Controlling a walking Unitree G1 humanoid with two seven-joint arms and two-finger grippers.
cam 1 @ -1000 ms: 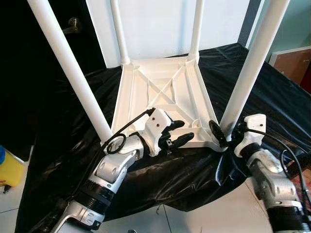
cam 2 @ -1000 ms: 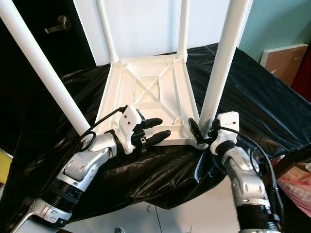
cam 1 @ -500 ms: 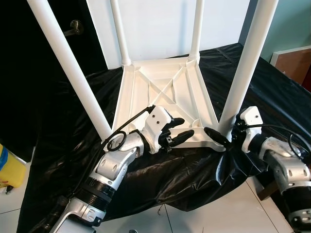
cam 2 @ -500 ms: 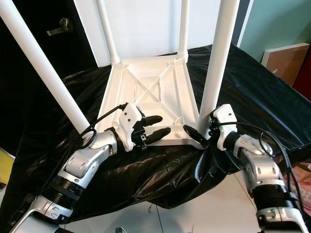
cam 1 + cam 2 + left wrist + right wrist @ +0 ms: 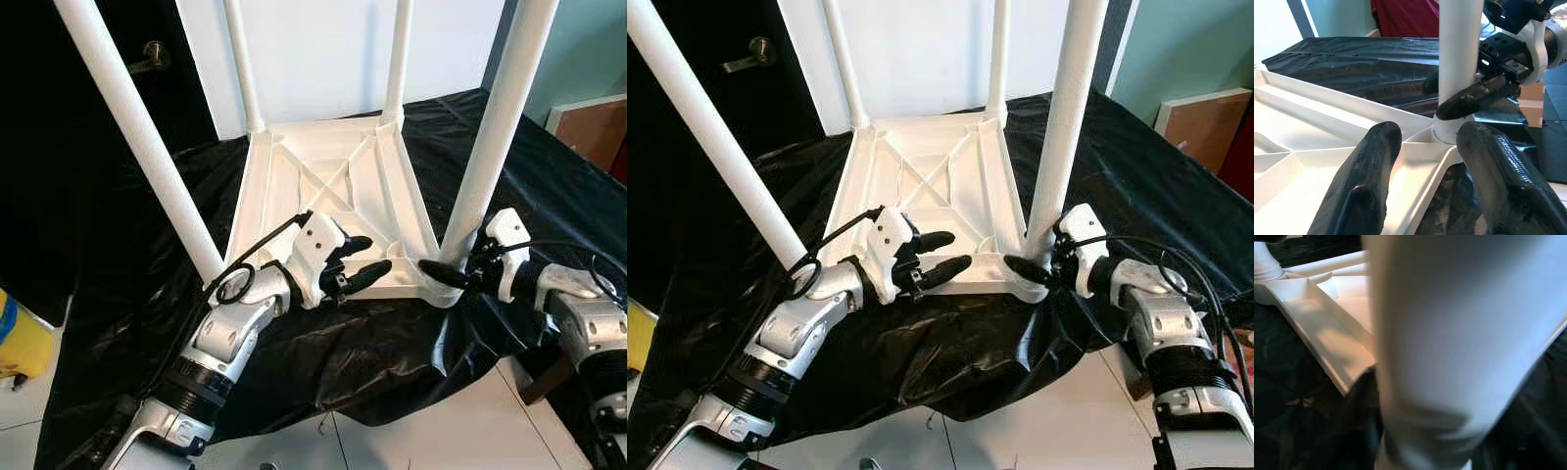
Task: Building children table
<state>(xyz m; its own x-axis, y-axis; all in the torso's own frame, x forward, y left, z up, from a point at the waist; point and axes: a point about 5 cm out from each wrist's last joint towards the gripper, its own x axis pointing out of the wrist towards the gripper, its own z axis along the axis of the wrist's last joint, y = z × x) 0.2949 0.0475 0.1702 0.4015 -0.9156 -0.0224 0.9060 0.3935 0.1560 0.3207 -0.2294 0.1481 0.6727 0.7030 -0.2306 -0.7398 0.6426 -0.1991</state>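
Observation:
A white children's table (image 5: 333,176) lies upside down on a black sheet (image 5: 343,343), its four legs pointing up. My right gripper (image 5: 449,266) is at the base of the near right leg (image 5: 495,127). One black finger (image 5: 1474,95) crosses in front of the leg, the other sits behind it, so the gripper is shut on the leg. That leg's white surface (image 5: 1459,333) looms very close in the right wrist view. My left gripper (image 5: 375,255) is open, with its fingers (image 5: 1366,181) spread just above the table's near rim.
The near left leg (image 5: 137,137) slants up beside my left arm, and two far legs (image 5: 245,69) stand at the back. A dark door with a handle (image 5: 147,54) is at the far left. A brown board (image 5: 588,127) leans at the right. A yellow object (image 5: 15,343) sits on the white floor (image 5: 421,431).
My right arm has swung outward to the right and its wrist has turned around the leg's base. The near right leg now stands a little more upright. The left gripper has stayed put.

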